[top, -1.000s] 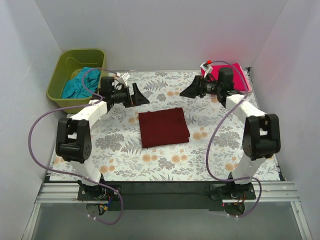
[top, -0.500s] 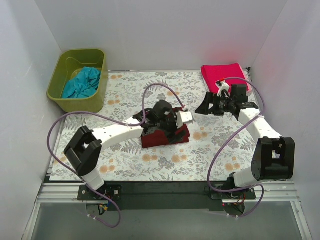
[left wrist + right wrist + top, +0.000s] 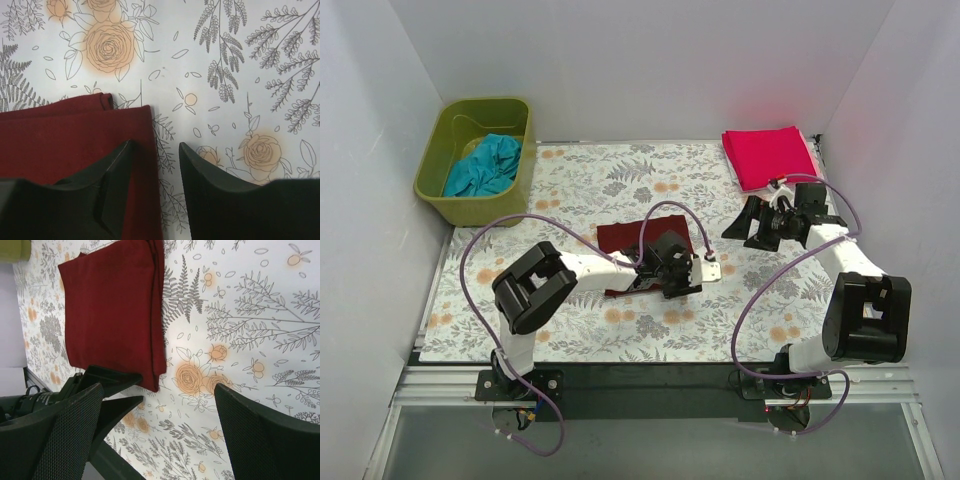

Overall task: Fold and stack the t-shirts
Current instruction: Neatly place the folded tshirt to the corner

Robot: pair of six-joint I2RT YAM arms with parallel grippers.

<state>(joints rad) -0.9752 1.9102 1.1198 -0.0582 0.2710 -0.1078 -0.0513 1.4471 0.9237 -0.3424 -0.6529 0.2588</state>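
Observation:
The dark maroon t-shirt [image 3: 625, 237] lies folded in the middle of the floral cover, partly under my left arm. In the left wrist view the maroon t-shirt [image 3: 70, 132] fills the left side. My left gripper [image 3: 156, 145] straddles its right edge: one finger is over the cloth, the other over the cover, and a gap shows between them. From above, the left gripper [image 3: 678, 283] sits at the shirt's near right corner. My right gripper [image 3: 745, 232] hovers wide open to the right, empty. Its wrist view shows the maroon t-shirt [image 3: 115, 310] ahead of the right gripper [image 3: 159, 390]. The pink-red t-shirt [image 3: 770, 157] lies folded at the back right.
A green bin [image 3: 428, 170] at the back left holds the crumpled teal t-shirt [image 3: 485, 165]. White walls close in the table on three sides. The floral table cover [image 3: 570, 190] spans the work surface.
My left arm swung from the back left down to the maroon shirt's near right corner, its jaws narrowing. My right arm drew away from the pink-red shirt toward the front and right, still wide open.

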